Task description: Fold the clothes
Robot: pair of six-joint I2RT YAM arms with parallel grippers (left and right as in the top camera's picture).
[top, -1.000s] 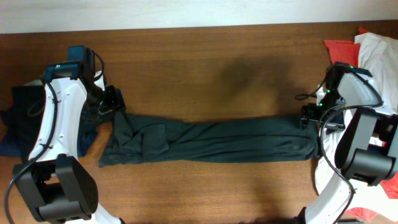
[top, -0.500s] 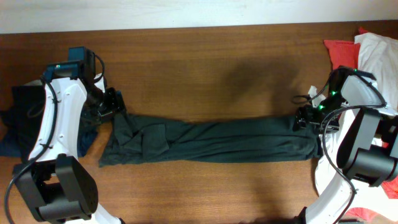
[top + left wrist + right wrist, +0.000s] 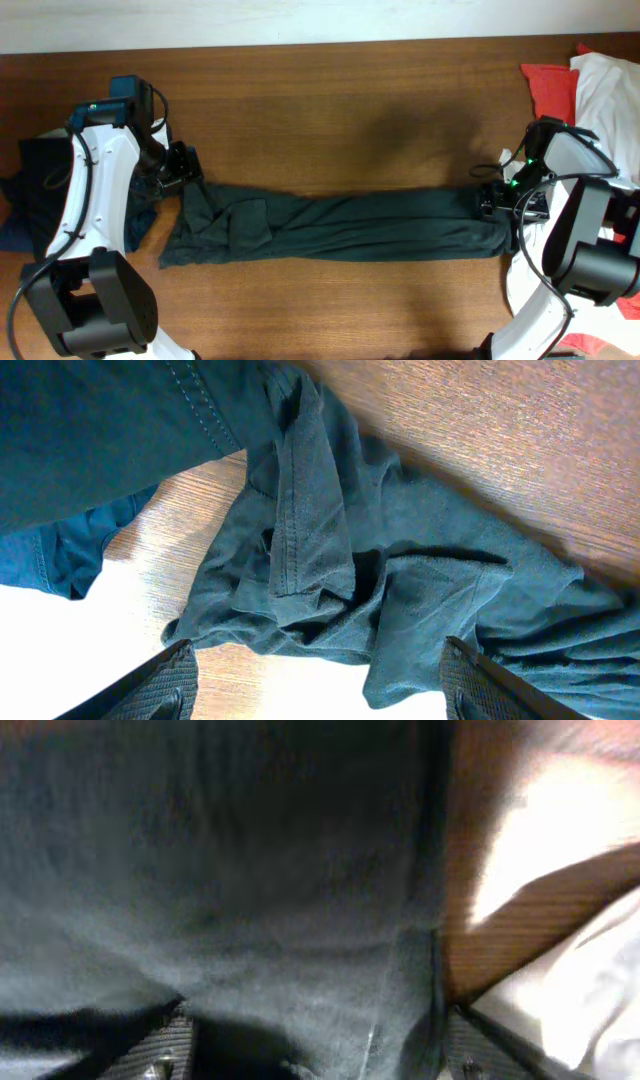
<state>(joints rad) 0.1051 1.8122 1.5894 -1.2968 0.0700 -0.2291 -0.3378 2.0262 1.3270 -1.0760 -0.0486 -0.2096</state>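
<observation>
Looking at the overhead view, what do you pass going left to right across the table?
dark blue clothes pile → left gripper → dark green garment stretched lengthwise → right gripper → white cloth

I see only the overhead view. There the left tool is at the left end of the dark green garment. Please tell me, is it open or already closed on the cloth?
Observer: The left wrist view shows the left tool open, its fingers wide apart over the crumpled garment. Nothing is pinched.
Operator: And the right tool?
Observer: The right wrist view shows the right tool open as well, with the garment filling the space below it.
Operator: Does the cloth lie flat at the left end?
Observer: No. A stitched hem is folded over on itself there.
</observation>
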